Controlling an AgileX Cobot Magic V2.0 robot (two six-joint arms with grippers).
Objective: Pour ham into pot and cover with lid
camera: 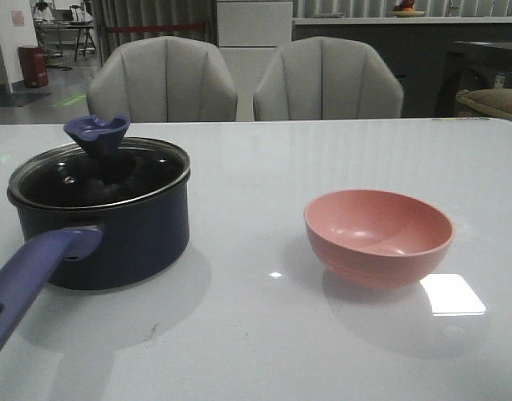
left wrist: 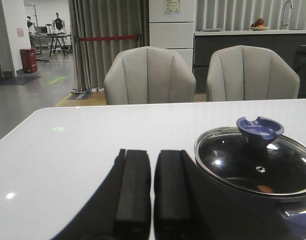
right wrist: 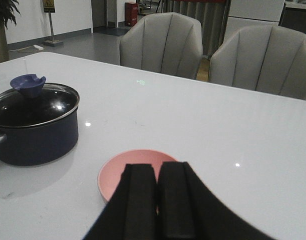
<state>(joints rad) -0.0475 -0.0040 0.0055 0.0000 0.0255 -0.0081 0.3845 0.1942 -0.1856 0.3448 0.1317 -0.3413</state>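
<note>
The navy pot (camera: 114,238) stands at the left of the white table with the glass lid (camera: 101,171) on it and its purple-blue handle (camera: 30,280) toward me. An orange-pink ham slice (left wrist: 264,189) shows through the lid in the left wrist view. The pink bowl (camera: 378,236) sits empty at the right. Neither gripper shows in the front view. My left gripper (left wrist: 152,155) is shut and empty beside the pot (left wrist: 242,200). My right gripper (right wrist: 156,167) is shut and empty, above the near side of the bowl (right wrist: 123,170).
Two grey chairs (camera: 164,79) stand behind the table's far edge (camera: 256,121). A bright light reflection (camera: 452,294) lies on the table by the bowl.
</note>
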